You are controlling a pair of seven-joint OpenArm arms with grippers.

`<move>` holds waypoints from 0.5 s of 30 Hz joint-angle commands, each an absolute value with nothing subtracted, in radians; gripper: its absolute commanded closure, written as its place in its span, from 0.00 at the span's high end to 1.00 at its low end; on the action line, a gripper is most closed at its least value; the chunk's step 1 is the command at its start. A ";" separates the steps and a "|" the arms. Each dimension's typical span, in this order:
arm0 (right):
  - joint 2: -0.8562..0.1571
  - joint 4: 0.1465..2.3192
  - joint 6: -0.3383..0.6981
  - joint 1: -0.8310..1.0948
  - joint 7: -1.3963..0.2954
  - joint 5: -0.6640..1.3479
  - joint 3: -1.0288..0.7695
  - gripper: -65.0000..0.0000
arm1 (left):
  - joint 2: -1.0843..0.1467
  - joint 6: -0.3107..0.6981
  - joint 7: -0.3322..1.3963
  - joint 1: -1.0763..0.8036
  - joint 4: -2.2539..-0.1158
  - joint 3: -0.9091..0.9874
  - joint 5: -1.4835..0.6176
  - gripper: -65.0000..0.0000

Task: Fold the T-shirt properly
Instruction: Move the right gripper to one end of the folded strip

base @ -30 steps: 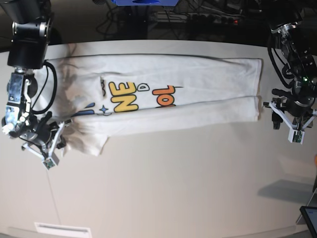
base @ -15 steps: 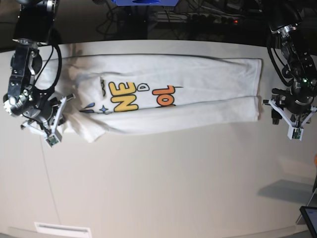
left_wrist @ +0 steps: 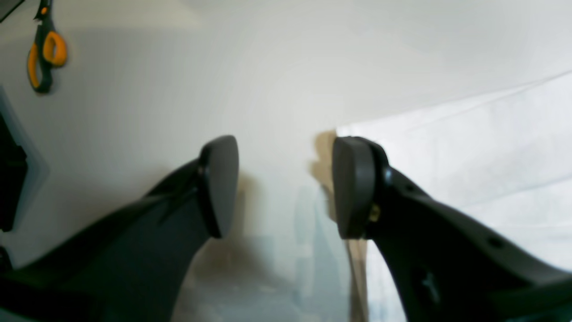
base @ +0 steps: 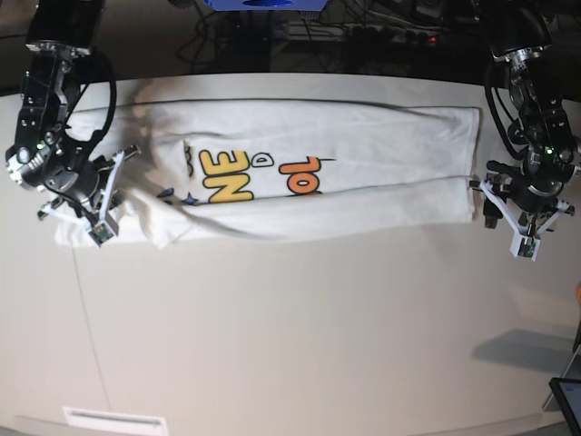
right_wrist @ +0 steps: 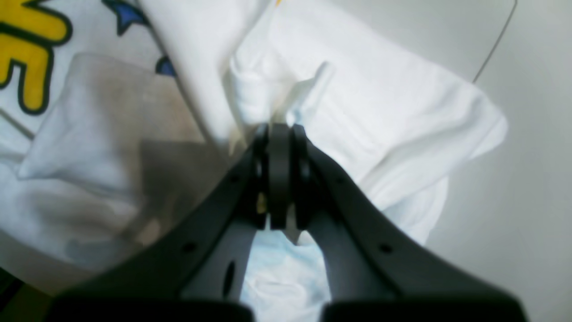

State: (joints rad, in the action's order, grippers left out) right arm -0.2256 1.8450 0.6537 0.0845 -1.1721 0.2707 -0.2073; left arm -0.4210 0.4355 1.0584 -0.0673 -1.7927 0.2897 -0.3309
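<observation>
Compared with one second ago, the right tool (base: 91,195) has travelled from below the sleeve corner up onto the shirt's end, and the drooping cloth flap that hung toward the near edge has been drawn in, so that the lower outline of the garment is now nearly straight. The left tool (base: 508,207) has shifted slightly inward, to just beside the hem.

The large white short-sleeved T-shirt with a yellow, blue and orange print (base: 300,177) lies across the far half of the pale matte surface (base: 309,345), folded lengthwise into a long band. The plain reverse of the folded-over lower edge covers part of the lettering; yellow "NE" and orange characters remain exposed near the band's middle.

In the right wrist view, the right tool (right_wrist: 279,134) has its black fingertips (right_wrist: 261,147) pressed together, pinching a bunched ridge of white cloth (right_wrist: 357,120). In the left wrist view, the left tool (left_wrist: 283,185) is half open above the bare surface (left_wrist: 156,98), one dark pad (left_wrist: 221,183) over the surface and the other at the shirt's edge (left_wrist: 469,147); whether that pad touches the cloth cannot be told.

An orange-handled pair of scissors (left_wrist: 44,51) appears at the upper left of the left wrist view, partly cut off. The shirt's collar and most of the print are hidden by folds. The left wrist view is blurred near the pads.
</observation>
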 commanded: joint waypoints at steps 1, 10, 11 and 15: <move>-0.239 1.870 0.651 0.079 -1.164 0.277 -0.211 0.00 | -0.440 0.430 1.043 -0.044 -1.807 0.295 -0.331 0.51; -0.277 1.896 0.651 0.122 -1.167 0.277 -0.209 0.00 | -0.446 0.430 1.043 -0.036 -1.774 0.294 -0.331 0.51; -0.278 1.913 0.651 0.124 -1.171 0.277 -0.209 0.00 | -0.446 0.430 1.043 -0.036 -1.765 0.294 -0.331 0.51; -0.298 1.966 0.651 0.125 -1.228 0.277 -0.209 0.00 | -0.446 0.430 1.043 -0.036 -1.742 0.294 -0.331 0.51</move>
